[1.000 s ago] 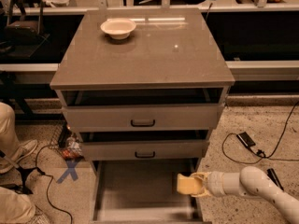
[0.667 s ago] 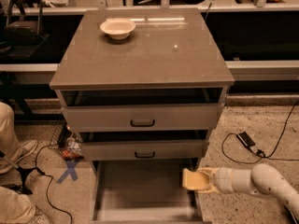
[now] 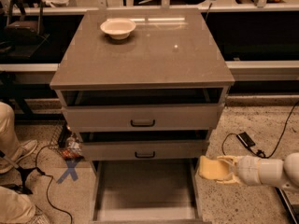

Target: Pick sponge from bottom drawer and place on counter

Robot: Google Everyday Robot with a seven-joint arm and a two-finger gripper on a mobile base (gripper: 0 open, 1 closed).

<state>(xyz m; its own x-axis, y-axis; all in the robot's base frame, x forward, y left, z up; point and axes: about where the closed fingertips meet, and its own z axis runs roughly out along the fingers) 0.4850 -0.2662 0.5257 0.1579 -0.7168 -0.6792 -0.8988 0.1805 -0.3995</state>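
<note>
The pale-yellow sponge [image 3: 212, 167] is held in my gripper [image 3: 223, 169], just right of the bottom drawer's right rail and above the floor. The gripper's pale fingers close around the sponge from the right, with the white arm [image 3: 266, 170] reaching in from the right edge. The bottom drawer [image 3: 145, 190] is pulled out, its flat grey floor bare. The counter [image 3: 154, 55], a glossy grey-brown slab, tops the cabinet above.
A cream bowl [image 3: 118, 28] sits at the counter's back left. Two upper drawers with black handles [image 3: 143, 122] stand slightly open. Cables and a black adapter [image 3: 246, 140] lie on the floor at right. A person's legs and shoe [image 3: 14, 148] are at left.
The gripper with the sponge has moved up and slightly right, out from over the bottom drawer to beside its right rail.
</note>
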